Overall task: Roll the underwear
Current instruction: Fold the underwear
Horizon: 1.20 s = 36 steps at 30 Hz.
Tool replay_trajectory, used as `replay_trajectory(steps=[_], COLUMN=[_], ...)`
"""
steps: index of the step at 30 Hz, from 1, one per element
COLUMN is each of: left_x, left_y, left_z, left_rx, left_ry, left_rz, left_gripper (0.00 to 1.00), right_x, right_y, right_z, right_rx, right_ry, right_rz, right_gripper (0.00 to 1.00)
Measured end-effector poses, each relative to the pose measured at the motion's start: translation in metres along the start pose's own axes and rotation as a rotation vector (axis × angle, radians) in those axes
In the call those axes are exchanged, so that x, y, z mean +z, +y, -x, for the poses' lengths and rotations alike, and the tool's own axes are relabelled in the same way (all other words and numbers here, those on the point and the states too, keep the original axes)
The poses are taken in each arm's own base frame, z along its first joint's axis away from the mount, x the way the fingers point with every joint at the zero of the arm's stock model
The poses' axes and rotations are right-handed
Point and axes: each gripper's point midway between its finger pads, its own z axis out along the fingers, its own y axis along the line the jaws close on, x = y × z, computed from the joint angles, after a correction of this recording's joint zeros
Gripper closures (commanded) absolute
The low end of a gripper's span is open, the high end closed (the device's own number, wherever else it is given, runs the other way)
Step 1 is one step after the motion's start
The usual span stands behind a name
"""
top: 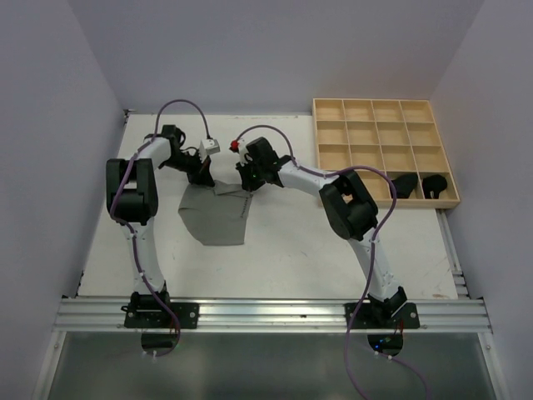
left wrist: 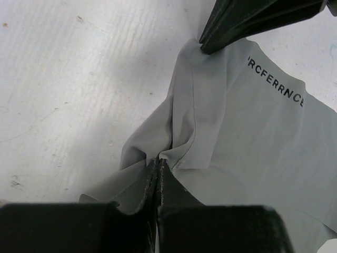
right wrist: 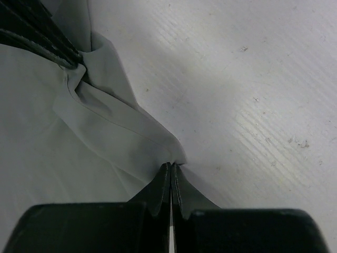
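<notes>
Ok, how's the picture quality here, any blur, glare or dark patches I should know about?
Top external: evenly lit and sharp, the grey underwear clearly outlined on the table. Left wrist: the lettering reads crisp, but the left gripper body is a dark blur. Right wrist: bright patch on the table, right gripper body near-black.

A robotics lab cell: plain pale walls (top: 50, 125) box in a white worktop (top: 291, 250), and the cabled left arm (top: 133, 192) and right arm (top: 350, 208) are bolted to an aluminium rail (top: 275, 315) well in front of the right claw (top: 243, 187).
</notes>
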Motion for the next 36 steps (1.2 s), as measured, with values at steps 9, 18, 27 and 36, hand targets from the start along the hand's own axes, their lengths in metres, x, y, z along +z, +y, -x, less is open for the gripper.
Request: replay_trajectory(steps=[9,18,27,36], left_x=[-0.018,-0.048,-0.061,-0.053], left_y=[0.007,-0.012,-0.057,-0.093], left_z=[0.03,0.06,0.044,0.003], left_rx=[0.028,0.104,0.119,0.076], left_ry=[-0.038,-0.073,-0.051,-0.005], left_rz=[0.065,0.118,0.129,0.109], left_gripper=[1.0,1.0,1.0,1.0], right_x=[-0.037,-0.097,-0.097,-0.105], right_y=[0.001,0.017,0.04,0.069], right_z=[0.033,0.073,0.027,0.005], right_rx=[-0.031,-0.061,-0.076,-0.106], right_ry=[-0.065,-0.2,-0.113,-0.086], right_rz=[-0.034,-0.017,0.031,0.096], right_gripper=[1.0,1.0,1.0,1.0])
